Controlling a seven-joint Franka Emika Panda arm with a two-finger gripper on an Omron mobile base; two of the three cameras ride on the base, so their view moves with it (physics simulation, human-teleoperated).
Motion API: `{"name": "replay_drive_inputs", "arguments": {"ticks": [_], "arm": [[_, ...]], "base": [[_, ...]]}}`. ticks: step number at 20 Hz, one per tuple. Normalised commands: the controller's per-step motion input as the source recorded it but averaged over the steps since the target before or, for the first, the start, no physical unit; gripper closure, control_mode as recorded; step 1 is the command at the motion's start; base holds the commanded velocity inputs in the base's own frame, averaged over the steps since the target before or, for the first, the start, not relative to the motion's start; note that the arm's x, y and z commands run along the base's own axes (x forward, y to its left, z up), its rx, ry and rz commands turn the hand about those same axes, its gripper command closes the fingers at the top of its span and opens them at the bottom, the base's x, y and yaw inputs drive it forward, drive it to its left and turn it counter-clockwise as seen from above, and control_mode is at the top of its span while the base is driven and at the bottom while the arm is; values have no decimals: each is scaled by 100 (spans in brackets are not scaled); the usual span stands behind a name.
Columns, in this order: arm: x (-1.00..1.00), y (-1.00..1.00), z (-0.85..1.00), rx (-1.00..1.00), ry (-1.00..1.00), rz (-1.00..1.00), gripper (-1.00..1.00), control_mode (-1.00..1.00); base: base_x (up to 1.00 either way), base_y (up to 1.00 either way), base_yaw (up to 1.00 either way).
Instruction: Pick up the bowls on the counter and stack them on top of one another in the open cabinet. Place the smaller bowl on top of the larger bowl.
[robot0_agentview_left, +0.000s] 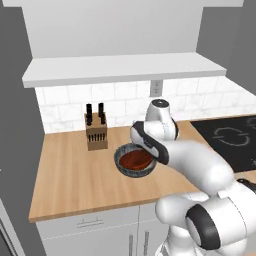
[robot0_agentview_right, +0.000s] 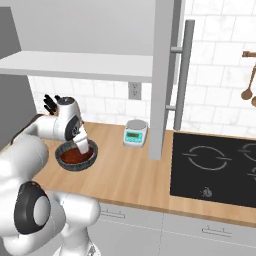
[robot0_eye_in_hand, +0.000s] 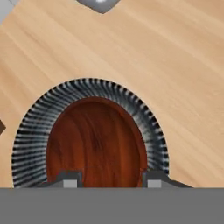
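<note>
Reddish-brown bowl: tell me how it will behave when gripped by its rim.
The reddish-brown bowl looks glossy, so it may slip in a rim pinch. It looks rigid and shallow, so it probably won't flex. It seems nested in the grey bowl, so lifting it could drag or tip that one.

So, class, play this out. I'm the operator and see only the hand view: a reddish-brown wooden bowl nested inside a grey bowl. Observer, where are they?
Observer: The shallow reddish-brown wooden bowl and the deeper speckled grey bowl sit on the light-tan wooden counter, right of a wooden knife block.
Operator: And the cabinet?
Observer: The white-bottomed open cabinet hangs above them.
Operator: Anything else nearby?
Observer: A small white kitchen scale stands by the wall.
</note>
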Motion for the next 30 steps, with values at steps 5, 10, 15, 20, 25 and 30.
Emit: {"name": "replay_drive_inputs", "arguments": {"ticks": [5, 10, 15, 20, 25, 30], "arm": [[-4, -69, 11, 3, 4, 3, -100, -100], [3, -14, -46, -9, 7, 15, -100, -100], [12, 0, -57, -7, 12, 15, -100, -100], [17, 0, -49, 0, 5, 15, -100, -100], [32, 10, -37, 0, 2, 12, -100, -100], [18, 13, -43, 0, 2, 10, 100, -100]], "base": [[0, 0, 0], [0, 0, 0], [0, 0, 0], [0, 0, 0], [0, 0, 0], [0, 0, 0]]}}
